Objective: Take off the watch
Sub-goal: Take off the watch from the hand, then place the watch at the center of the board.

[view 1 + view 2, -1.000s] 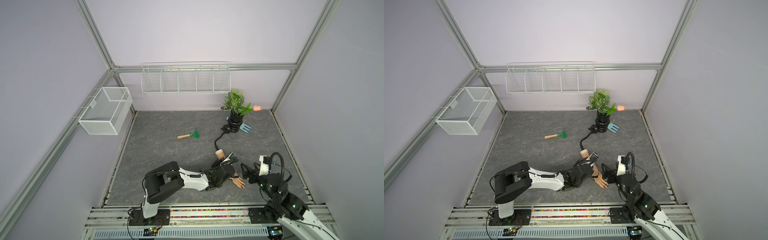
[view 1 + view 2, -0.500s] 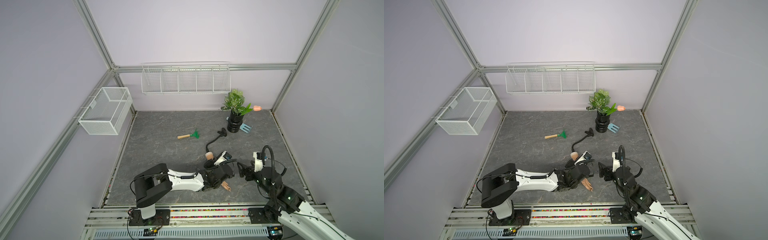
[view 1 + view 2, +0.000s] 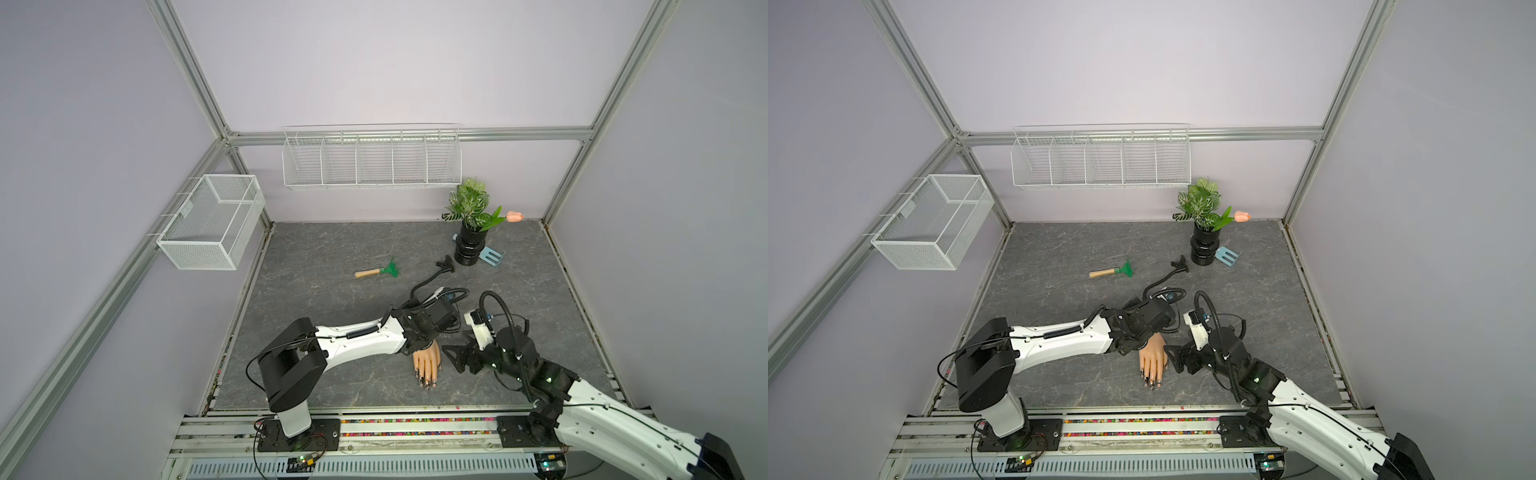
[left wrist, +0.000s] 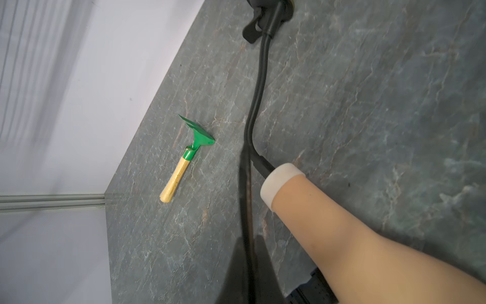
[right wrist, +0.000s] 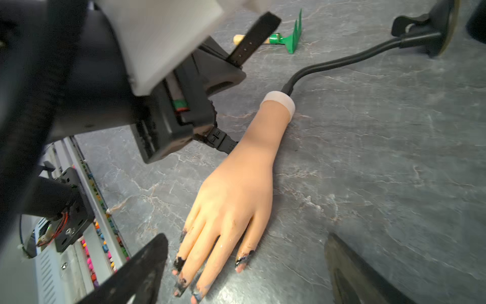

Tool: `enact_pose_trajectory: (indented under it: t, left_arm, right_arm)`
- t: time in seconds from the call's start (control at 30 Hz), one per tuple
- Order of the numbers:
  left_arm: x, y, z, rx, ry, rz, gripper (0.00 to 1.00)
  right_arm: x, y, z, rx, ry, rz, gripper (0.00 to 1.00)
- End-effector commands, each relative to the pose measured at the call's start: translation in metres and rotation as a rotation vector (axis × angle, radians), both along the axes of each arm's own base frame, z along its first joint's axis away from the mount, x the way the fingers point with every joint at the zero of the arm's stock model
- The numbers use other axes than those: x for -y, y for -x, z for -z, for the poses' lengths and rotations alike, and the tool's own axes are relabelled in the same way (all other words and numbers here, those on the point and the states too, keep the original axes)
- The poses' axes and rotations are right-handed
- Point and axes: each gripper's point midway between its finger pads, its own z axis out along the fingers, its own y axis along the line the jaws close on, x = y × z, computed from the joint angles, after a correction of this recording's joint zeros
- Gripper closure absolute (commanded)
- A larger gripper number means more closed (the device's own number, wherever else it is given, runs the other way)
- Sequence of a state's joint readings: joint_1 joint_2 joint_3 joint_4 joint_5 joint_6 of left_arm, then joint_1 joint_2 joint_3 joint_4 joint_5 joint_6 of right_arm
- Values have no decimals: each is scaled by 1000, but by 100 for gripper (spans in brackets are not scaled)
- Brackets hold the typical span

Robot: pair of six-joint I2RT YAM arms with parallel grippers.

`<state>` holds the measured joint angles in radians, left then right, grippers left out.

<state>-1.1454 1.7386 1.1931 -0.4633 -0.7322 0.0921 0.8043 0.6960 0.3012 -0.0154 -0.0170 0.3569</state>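
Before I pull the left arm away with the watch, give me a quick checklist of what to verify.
1. Strap undone: ok; both ends of the watch stand free in the right wrist view.
2. Wrist bare: ok; nothing wraps the mannequin wrist.
3. Grip: ok; the left hand is shut on the watch, though the contact itself is hidden.
4. Snag: cannot tell; the buckle end looks to touch the wrist's side.
5. Other arm: ok; the right hand is open, close beside the mannequin hand.

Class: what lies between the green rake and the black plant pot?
The black gooseneck stalk's base lies between the green rake and the plant pot; both top views show it.
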Motion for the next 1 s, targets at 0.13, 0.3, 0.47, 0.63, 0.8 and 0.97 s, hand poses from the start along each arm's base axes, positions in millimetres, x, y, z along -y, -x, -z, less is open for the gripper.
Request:
enact_pose_trajectory:
  t: [0.13, 0.3, 0.47, 0.63, 0.8, 0.97]
  left_arm:
    - [-51, -13, -37, 42, -282, -14, 100]
    - [-97, -28, -63, -31, -419, -100, 100]
    - [-133, -65, -70, -124, -404, -250, 100]
    - [-158, -115, -70, -179, -167, -479, 100]
    - [-171, -146, -42, -342, 167, -697, 100]
    - [-215, -162, -9, -489, 532, -933, 100]
  right_arm:
    - [2, -6, -6, 54, -1, 28, 6]
    - [3, -13, -6, 69, 12, 52, 5]
    - [2, -19, -11, 87, 15, 69, 4]
    - [4, -22, -14, 97, 23, 83, 4]
    - [7, -21, -12, 87, 18, 97, 4]
    - [8, -18, -12, 75, 2, 99, 4]
